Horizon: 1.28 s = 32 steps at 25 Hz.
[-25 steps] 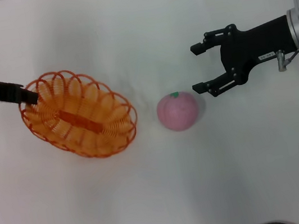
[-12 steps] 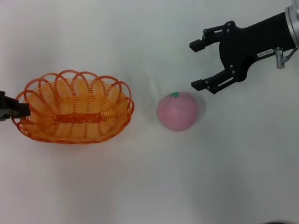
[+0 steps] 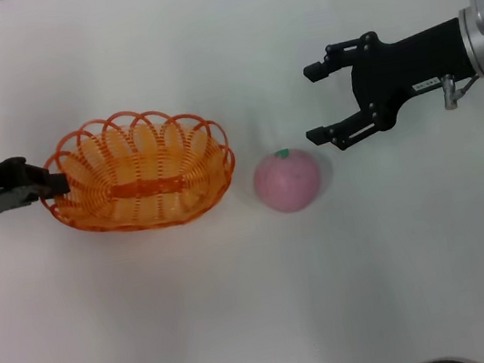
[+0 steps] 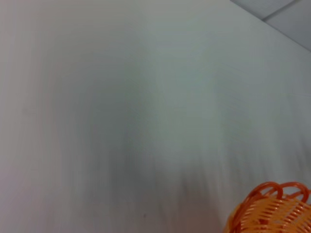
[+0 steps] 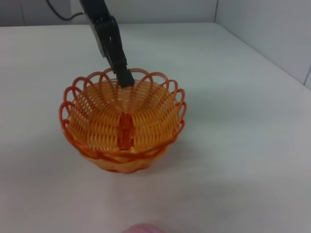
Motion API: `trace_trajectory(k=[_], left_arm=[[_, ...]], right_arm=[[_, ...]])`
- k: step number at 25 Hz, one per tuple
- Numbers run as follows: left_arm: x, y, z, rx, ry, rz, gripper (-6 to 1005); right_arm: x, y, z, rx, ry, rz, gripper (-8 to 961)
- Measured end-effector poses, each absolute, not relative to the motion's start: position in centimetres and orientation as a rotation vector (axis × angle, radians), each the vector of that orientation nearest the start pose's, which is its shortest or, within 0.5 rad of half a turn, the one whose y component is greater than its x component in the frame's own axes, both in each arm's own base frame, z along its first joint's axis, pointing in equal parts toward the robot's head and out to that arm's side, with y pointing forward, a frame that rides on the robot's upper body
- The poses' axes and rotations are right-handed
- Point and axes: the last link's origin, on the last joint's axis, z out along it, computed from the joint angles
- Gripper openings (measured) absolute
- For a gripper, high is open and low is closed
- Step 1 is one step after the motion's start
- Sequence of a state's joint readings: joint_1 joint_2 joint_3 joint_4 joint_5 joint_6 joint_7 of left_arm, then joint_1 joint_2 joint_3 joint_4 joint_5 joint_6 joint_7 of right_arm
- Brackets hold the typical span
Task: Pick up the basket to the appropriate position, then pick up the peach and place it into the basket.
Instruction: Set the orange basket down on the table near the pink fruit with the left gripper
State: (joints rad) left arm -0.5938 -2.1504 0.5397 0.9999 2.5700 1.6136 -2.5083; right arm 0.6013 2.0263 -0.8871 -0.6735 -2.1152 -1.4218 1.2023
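Observation:
The orange wire basket (image 3: 138,173) rests upright on the white table, left of centre in the head view. My left gripper (image 3: 51,184) is shut on the rim at its left end; the right wrist view shows the same grip, left gripper (image 5: 122,76) on the basket (image 5: 124,127). A corner of the basket (image 4: 272,209) shows in the left wrist view. The pink peach (image 3: 288,180) with its green mark sits just right of the basket, a small gap between them. My right gripper (image 3: 311,104) hangs open, up and to the right of the peach, not touching it.
The white table (image 3: 262,307) stretches all around. A dark edge shows at the bottom of the head view. A sliver of the peach (image 5: 143,228) peeks in at the lower border of the right wrist view.
The left gripper has carried the basket to the right, turned it level and brought it close beside the peach. The right gripper has hardly moved and stays open.

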Motion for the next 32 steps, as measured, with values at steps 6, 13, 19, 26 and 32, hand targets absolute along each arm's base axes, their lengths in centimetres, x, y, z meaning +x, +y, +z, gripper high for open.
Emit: trace_trajectory(k=[6, 13, 19, 26, 32], left_arm=[[-28.25, 33.22, 2.36, -2.147, -1.921, -0.279, 56], [-28.69, 33.0, 2.32, -2.119, -1.935, -0.291, 56], [-28.74, 32.99, 2.24, -2.115, -1.932, -0.292, 55], [-28.76, 32.92, 2.14, -2.113, -1.937, -0.293, 56], [-28.76, 32.82, 2.0, -2.11, -1.946, -0.299, 55]], right_arm=[[26.12, 35.55, -0.73, -2.872, 0.166, 0.248, 916], [26.08, 35.54, -0.86, -2.87, 0.168, 0.251, 916], [26.06, 35.57, -0.92, -2.869, 0.166, 0.248, 915], [25.93, 35.45, -1.1, -2.88, 0.162, 0.252, 915], [25.89, 35.45, -1.11, -2.879, 0.165, 0.256, 914]])
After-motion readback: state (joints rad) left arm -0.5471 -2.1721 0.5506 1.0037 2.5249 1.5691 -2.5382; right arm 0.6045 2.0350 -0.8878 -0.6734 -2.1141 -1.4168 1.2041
